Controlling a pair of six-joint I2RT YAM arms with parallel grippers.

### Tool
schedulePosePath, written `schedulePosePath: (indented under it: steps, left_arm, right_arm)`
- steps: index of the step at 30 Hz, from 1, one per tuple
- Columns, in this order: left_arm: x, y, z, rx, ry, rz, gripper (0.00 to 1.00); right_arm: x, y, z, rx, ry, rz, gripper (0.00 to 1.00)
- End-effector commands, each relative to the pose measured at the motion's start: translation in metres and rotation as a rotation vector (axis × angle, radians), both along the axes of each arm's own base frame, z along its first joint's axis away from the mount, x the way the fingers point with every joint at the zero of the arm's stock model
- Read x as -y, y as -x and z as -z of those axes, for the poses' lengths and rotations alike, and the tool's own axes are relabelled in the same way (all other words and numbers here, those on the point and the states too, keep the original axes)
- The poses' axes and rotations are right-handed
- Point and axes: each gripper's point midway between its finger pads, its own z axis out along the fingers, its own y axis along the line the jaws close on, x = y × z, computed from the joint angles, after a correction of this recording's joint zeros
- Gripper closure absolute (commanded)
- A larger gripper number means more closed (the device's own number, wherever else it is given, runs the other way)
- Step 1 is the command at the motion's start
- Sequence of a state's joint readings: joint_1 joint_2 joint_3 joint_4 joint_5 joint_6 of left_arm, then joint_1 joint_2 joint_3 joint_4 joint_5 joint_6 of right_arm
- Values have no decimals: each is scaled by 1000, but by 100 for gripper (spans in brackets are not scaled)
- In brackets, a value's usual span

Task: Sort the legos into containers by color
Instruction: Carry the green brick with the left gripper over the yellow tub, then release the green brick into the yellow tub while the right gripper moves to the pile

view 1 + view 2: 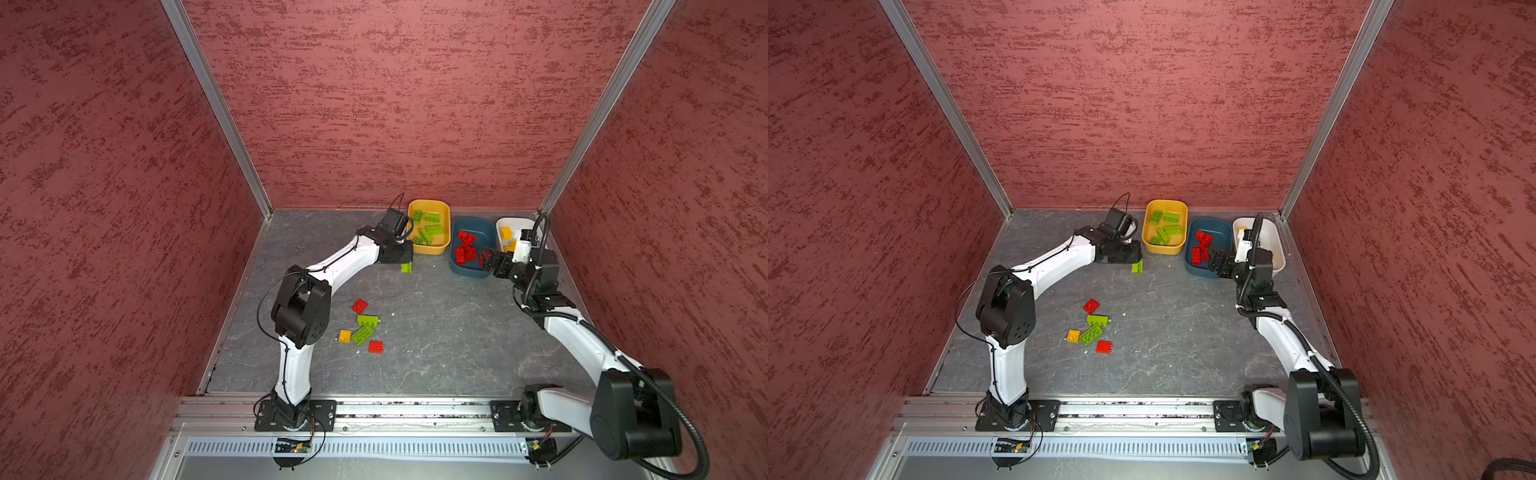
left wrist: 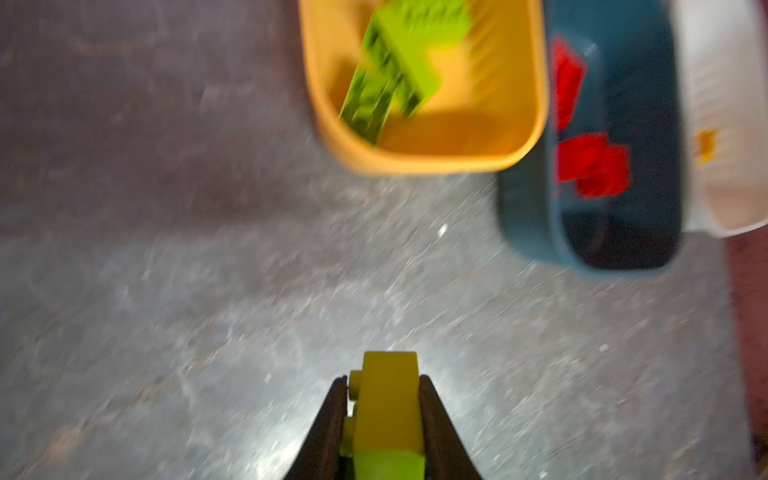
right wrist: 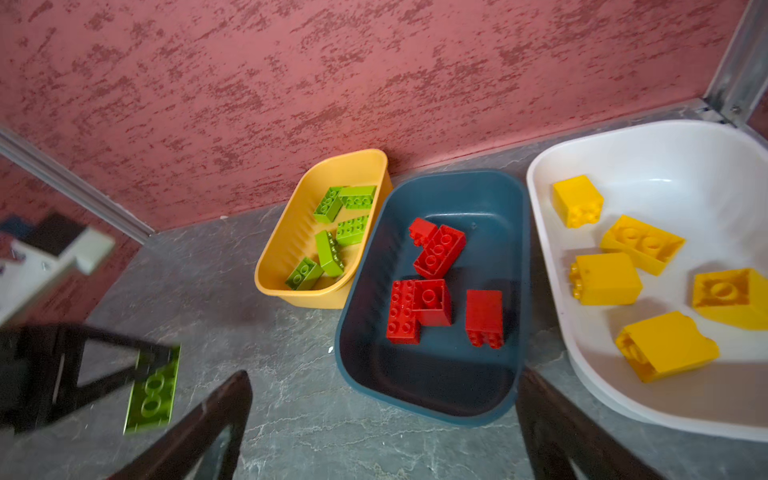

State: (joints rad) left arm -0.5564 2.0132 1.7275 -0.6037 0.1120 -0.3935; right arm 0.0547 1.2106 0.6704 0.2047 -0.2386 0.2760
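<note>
In both top views the left gripper [image 1: 405,263] is clamped on a lime green oblong plastic brick [image 1: 406,268] [image 1: 1137,267]. It holds the brick well above the grey stone-patterned tabletop [image 1: 436,324], just in front of the yellow-orange rounded plastic tub [image 1: 443,212]. The right gripper [image 1: 485,258], its fingers spread, hovers over the near end of the dark teal-blue plastic tub [image 1: 465,271]. The white plastic tub [image 1: 514,221] stands just beside that one. Five loose bricks [image 1: 362,334], two red, two green and one yellow, lie clustered mid-table.

The left wrist view is blurred. Dark fingers [image 2: 328,419] press both sides of the held brick [image 2: 388,407], whose far end reads yellow here and whose near end reads lime. The three tubs lie ahead.

In the right wrist view the fingers [image 3: 224,411] stand wide apart, framing the teal tub's near end. Five green bricks [image 3: 328,253] lie in the yellow-orange tub, red bricks [image 3: 438,251] in the teal one, and five yellow bricks [image 3: 606,278] in the white one. At the view's edge the held brick [image 3: 153,390] shows its hollow underside.
</note>
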Motion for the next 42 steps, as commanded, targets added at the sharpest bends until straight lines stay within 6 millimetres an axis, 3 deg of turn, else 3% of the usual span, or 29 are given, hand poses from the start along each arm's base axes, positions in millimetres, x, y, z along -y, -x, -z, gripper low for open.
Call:
schedulePosePath:
  steps: [1, 9, 17, 20, 22, 25, 31, 37, 40, 42]
  left_arm:
    - [28, -45, -22, 128, 123, -12, 78]
    - [37, -110, -26, 273, 67, -46, 76]
    - [31, -150, -17, 445, -117, -117, 72]
    - [26, -157, -9, 464, -217, -142, 67]
    - [31, -158, -10, 467, -225, -122, 62]
    - [37, -157, -17, 494, -229, -107, 45]
    - [40, -145, -57, 504, -158, -112, 19]
    - [23, -119, -86, 469, -64, -149, 0]
    - [0, -101, -92, 448, -29, -209, 0]
    - [-22, -89, -85, 415, -14, -253, 0]
  right_arm:
    - [-23, -2, -8, 52, 28, -103, 1]
    - [-66, 4, 6, 33, 28, -257, 1]
    - [-76, 0, 11, 22, 43, -260, 1]
    - [-77, -2, 14, 9, 52, -263, 1]
    - [-77, -2, 15, 5, 58, -261, 1]
    - [-78, -4, 15, 6, 63, -261, 1]
    - [-92, -1, 21, -3, 85, -323, 1]
    - [-143, 23, 45, -11, 195, -526, 1]
    - [-175, 42, 56, 10, 263, -645, 1]
    - [-197, 54, 74, -3, 315, -726, 1]
